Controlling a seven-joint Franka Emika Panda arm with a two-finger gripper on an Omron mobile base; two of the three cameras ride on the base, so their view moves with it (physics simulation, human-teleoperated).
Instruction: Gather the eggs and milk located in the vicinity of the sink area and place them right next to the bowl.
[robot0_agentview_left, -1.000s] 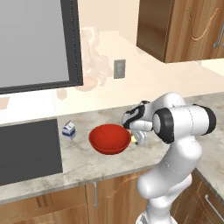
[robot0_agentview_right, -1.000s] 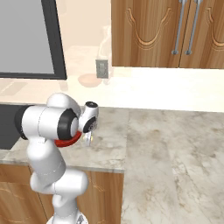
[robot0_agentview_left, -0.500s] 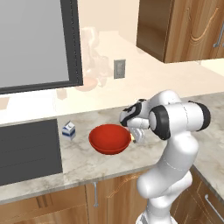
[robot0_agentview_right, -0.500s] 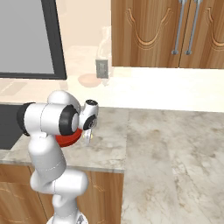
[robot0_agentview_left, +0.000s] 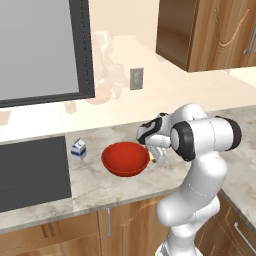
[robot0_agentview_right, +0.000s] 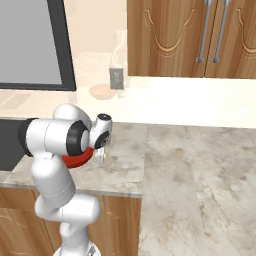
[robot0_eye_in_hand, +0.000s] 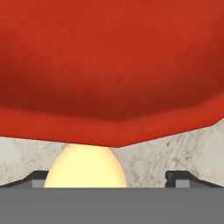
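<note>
Our gripper (robot0_eye_in_hand: 105, 177) stands released over a pale-yellow egg (robot0_eye_in_hand: 85, 167) beside the wide red bowl (robot0_agentview_left: 126, 158).

We see the white arm rise from the base, fold forward at its dark elbow joint and bend the hand down to the speckled marble counter (robot0_agentview_left: 100, 187) at the bowl's right side. In the hand view the two dark finger tips (robot0_eye_in_hand: 178, 178) stand wide apart at either edge, with the egg lying on the counter between them, close under the bowl's rim; we cannot tell whether either tip touches it. The small white milk carton with blue markings (robot0_agentview_left: 78, 149) stands upright on the counter just left of the bowl, near the dark grey sunken sink (robot0_agentview_left: 31, 171).
</note>
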